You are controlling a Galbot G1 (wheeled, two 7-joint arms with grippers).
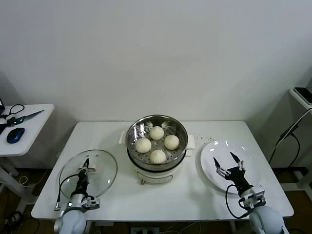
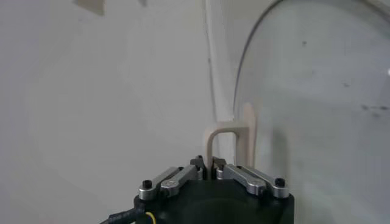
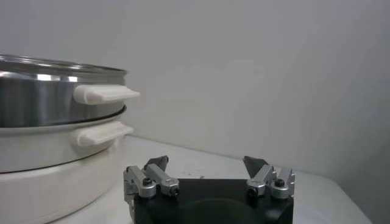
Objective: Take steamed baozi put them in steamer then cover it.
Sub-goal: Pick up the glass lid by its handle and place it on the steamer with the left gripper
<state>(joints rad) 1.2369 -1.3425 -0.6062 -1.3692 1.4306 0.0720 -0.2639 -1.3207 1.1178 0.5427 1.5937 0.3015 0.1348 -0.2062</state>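
We see a white worktop (image 1: 195, 195) carrying the steamer (image 1: 157, 146) near its middle toward the back edge, the cover (image 1: 100, 168) lying flat by its left edge, and a white plate (image 1: 214, 153) by its right edge.

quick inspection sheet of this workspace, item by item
surface: white table, specks near the plate
job's things: four baozi in the steamer; cover off, flat on the table to its left
clutter: white plate, bare
grippers: left tool shut on the cover's handle; right tool open above the plate
cables: black leads on both wrists
surroundings: side table with blue mouse, scissors
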